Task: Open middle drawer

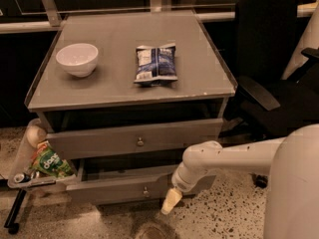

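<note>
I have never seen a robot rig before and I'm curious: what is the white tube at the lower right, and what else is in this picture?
The white tube is the robot's right arm, reaching in from the right. The cream tip at its end is the gripper. It hangs low, near the floor, in front of the bottom drawer, and seems to hold nothing.

There is one camera, looking down at a grey cabinet from its front; where it is mounted I cannot tell. On top lie a white bowl and a snack bag. The middle drawer, with its round knob, is just above the gripper. A black office chair stands to the right.
</note>
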You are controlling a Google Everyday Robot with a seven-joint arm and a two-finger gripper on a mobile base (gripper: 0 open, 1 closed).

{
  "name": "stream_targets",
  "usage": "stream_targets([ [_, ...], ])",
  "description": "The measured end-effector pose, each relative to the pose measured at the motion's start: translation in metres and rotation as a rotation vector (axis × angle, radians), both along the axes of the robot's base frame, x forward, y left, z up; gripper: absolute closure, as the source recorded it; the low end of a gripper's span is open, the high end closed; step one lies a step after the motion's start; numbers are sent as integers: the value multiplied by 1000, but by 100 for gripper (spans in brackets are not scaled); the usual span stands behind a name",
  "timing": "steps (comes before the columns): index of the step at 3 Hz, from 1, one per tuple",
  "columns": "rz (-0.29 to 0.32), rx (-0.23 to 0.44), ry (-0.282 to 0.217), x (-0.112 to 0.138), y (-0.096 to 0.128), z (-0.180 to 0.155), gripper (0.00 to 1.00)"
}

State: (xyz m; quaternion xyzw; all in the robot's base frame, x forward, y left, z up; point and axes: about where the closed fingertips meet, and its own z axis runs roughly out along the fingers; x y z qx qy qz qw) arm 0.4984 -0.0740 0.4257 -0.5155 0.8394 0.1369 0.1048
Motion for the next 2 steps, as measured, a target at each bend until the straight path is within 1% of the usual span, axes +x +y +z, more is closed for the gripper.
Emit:
stream_targets([
  [1,4,-20,19,-5,0,-12,0],
  [2,8,-27,31,-11,-1,-14,0],
])
